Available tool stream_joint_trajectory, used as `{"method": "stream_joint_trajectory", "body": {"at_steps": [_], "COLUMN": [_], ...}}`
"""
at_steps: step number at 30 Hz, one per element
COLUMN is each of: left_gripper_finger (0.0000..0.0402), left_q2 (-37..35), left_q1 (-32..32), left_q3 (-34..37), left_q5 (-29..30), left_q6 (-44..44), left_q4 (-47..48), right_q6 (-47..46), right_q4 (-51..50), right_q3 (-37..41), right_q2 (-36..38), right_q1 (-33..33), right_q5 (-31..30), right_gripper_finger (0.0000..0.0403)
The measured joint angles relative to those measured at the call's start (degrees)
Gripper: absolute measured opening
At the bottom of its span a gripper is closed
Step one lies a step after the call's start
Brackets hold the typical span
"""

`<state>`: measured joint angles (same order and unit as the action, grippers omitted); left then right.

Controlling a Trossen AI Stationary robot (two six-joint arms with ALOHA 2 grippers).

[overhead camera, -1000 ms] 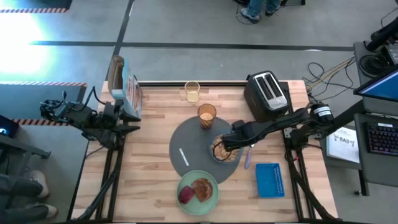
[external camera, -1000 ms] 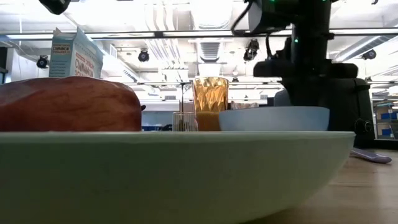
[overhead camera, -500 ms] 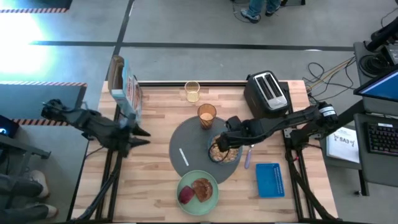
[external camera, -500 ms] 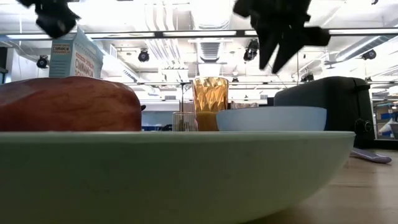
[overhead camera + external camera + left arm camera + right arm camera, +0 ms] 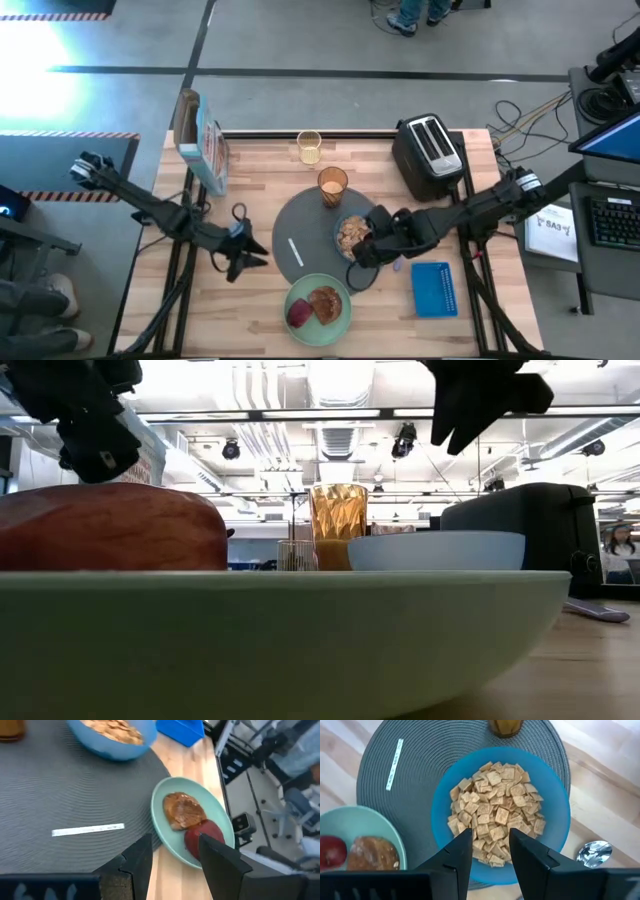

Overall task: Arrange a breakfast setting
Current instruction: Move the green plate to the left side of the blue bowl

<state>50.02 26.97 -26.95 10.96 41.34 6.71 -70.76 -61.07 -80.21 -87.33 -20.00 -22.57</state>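
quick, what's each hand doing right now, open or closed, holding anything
left hand: open, holding nothing, near the pale-green plate.
right hand: open, holding nothing, above the small blue bowl of cereal.

There are almost no words to read here. A paper sheet (image 5: 553, 233) lies beside the table, near the right arm's base. It has big dark letters on it, which look like "BA3". The box (image 5: 201, 146) at the table's back left corner has print too, but too small to read.
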Motion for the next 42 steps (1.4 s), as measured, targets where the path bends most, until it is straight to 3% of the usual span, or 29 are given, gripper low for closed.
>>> {"method": "stream_joint_trajectory", "body": {"at_steps": [8,14,18,21,27,34,42], "left_gripper_finger": [0.0141,0.0141,0.0141,0.0141,0.0141,0.0141,0.0141], "left_q2": [16.1,28.8,36.3,40.3,43.8,44.5,47.3], "left_q1": [3.8,4.1,4.1,4.1,3.9,3.6,3.6], "left_q3": [-1.6,-8.4,-15.1,-20.4,-26.8,-26.6,-26.5], "left_q5": [1.5,3.0,3.4,6.7,8.6,7.4,1.9], "left_q6": [4.8,8.5,9.6,11.8,12.8,16.8,17.9], "left_q4": [-8.8,-9.3,-5.1,3.9,11.5,11.8,10.0], "right_q6": [3.5,5.2,7.3,9.0,9.9,10.0,8.8], "right_q4": [0.0,-0.3,-1.5,-2.3,-4.0,-4.4,-4.3], "right_q3": [0.2,0.3,0.4,0.4,0.4,0.4,0.4], "right_q2": [0.0,0.0,0.0,0.0,0.0,0.0,0.0], "right_q1": [-2.5,-3.1,-3.1,-3.1,-3.8,-5.4,-5.8], "right_q5": [-2.1,-1.7,-1.5,-1.4,-1.4,-1.5,-1.7], "right_gripper_finger": [0.0115,0.0115,0.0116,0.0114,0.0116,0.0114,0.0114]}}
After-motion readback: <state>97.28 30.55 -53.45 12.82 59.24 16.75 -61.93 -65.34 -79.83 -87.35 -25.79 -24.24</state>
